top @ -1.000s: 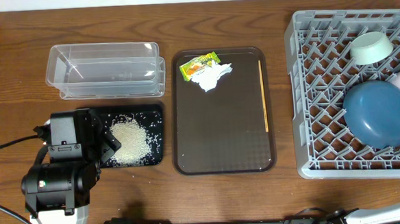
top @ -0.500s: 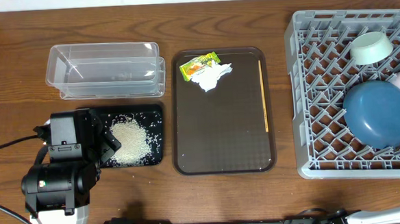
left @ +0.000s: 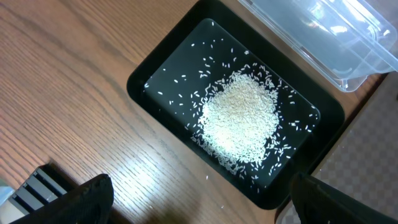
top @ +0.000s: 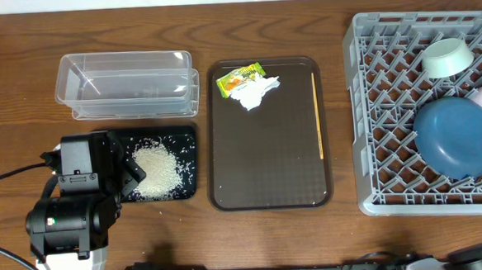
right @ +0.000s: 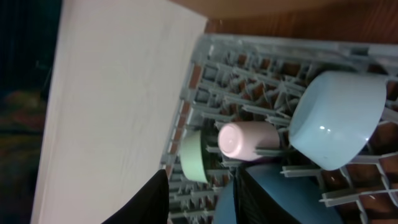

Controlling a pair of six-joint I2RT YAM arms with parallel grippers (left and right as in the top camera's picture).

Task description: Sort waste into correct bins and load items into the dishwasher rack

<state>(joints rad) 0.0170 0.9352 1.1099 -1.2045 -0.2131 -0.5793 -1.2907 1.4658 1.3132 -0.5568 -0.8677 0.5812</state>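
Left end effector (left: 199,208): fingers spread wide, empty, over the left edge of the flat black tray (left: 149,74) that holds the heaped loose white rice grains (left: 239,121). Right end effector (right: 204,199): fingers partly apart, empty, facing the grey lattice dishwasher rack (right: 249,81). Only the right wrist view shows the light-blue bowl (right: 336,118), beside the glossy pink cup (right: 245,140); only the overhead view shows the thin chopstick (top: 318,114), printed wrapper (top: 240,77) and crumpled tissue (top: 257,91) on the brown serving tray (top: 269,191).

Robot lab tabletop setup: cabled arm (top: 68,218) on a wood-grain table (top: 16,97) beside a grey dishwasher rack (top: 426,201).
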